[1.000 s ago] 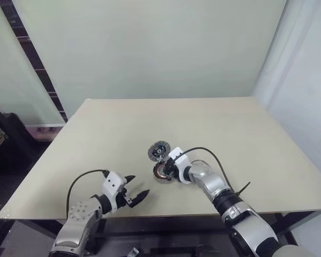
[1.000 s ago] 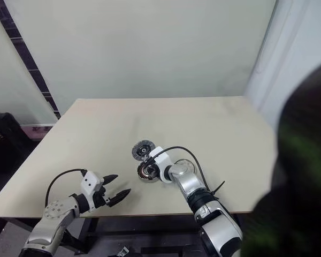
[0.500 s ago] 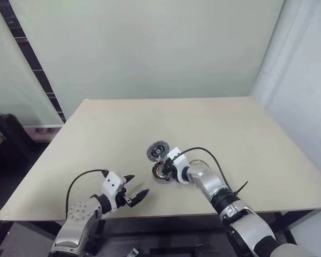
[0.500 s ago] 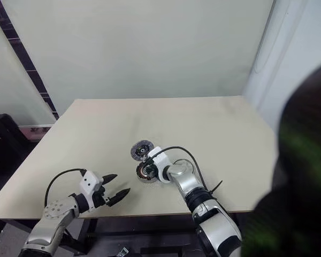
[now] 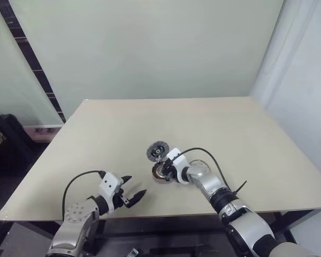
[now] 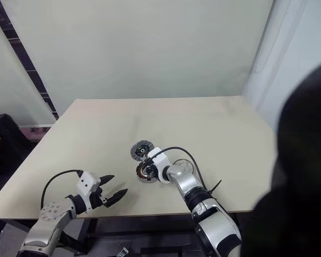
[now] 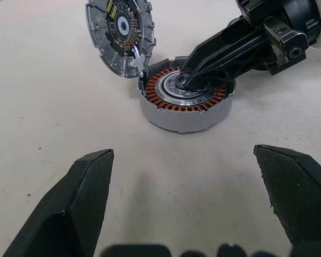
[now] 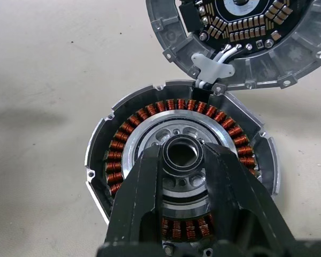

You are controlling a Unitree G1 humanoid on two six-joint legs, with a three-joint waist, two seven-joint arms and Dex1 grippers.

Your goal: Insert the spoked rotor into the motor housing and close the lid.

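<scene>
Right wrist view: right gripper (image 8: 183, 155) pinches the hub of the shiny silver spoked rotor (image 8: 174, 140), seated inside the round copper-wound motor housing (image 8: 99, 160).
Lid: grey ribbed disc (image 7: 119, 35), tilted open, touching the housing's rim.
Left gripper (image 7: 190, 187): spread wide, empty, near the beige table (image 5: 257, 139) edge.

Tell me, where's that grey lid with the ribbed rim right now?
The lid lies open on the table near its middle, just beyond the motor housing and joined to it by short wires, ahead of the right claw.
</scene>
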